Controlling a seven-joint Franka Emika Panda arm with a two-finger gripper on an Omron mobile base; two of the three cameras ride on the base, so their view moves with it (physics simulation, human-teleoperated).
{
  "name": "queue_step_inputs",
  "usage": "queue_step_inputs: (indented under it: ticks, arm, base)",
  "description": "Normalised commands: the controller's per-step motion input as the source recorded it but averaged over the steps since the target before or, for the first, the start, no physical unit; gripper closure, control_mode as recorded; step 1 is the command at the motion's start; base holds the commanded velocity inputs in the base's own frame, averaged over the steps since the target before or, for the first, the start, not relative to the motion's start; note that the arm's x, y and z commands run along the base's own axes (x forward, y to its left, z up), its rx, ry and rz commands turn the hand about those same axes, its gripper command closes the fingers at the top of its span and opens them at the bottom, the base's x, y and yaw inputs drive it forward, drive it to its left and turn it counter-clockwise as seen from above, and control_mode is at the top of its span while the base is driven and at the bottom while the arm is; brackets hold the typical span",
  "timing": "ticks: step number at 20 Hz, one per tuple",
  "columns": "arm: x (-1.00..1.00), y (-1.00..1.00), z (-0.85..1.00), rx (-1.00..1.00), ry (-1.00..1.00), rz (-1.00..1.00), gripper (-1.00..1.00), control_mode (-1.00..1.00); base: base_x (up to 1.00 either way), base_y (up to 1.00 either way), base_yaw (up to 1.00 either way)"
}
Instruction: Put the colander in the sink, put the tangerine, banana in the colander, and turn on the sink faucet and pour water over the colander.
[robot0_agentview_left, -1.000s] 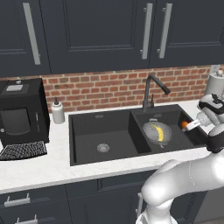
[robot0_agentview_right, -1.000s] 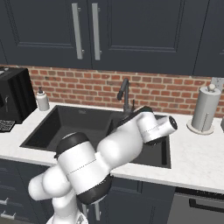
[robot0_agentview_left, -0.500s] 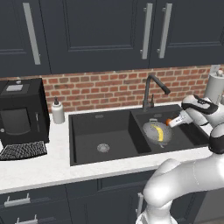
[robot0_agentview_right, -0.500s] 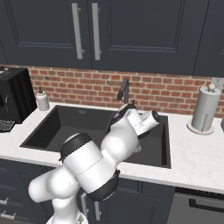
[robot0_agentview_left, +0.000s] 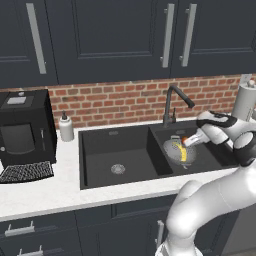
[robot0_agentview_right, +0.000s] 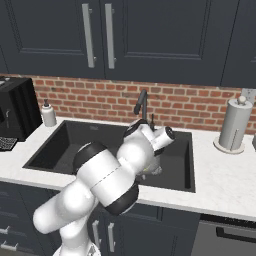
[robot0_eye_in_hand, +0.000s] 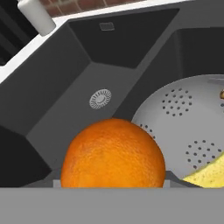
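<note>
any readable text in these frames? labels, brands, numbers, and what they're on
None readable.
Coffee machine: no brand or label legible on its black front.
Soap dispenser: plain white, no print.
Paper towel roll: blank.
Tangerine, banana, colander, sink, faucet: no markings.

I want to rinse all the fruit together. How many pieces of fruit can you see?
2. The banana lies in the colander in the sink's right basin; the tangerine is held in the gripper above the colander's rim. The arm may hide others.
</note>
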Motion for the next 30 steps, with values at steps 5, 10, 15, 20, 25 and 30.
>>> queue_step_inputs:
  ticks: [5, 10, 15, 20, 25, 30]
  arm:
    - [0.23, 0.0, -0.3, 0.0, 0.02, 0.0, 1.0, -1.0]
    - [0.28, 0.0, -0.39, 0.0, 0.01, 0.0, 1.0, -1.0]
    - [0.33, -0.06, -0.32, 0.0, 0.08, 0.0, 1.0, -1.0]
    - [0.33, -0.17, -0.23, 0.0, 0.13, 0.0, 1.0, -1.0]
    - [0.33, -0.21, -0.23, 0.0, 0.12, 0.0, 1.0, -1.0]
    - [0.3, -0.2, -0.47, 0.0, 0.04, 0.0, 1.0, -1.0]
  base:
    - [0.0, 0.0, 0.0]
    - [0.0, 0.0, 0.0]
    - [0.0, 0.0, 0.0]
    - [0.0, 0.0, 0.0]
    - [0.0, 0.0, 0.0]
    - [0.0, 0.0, 0.0]
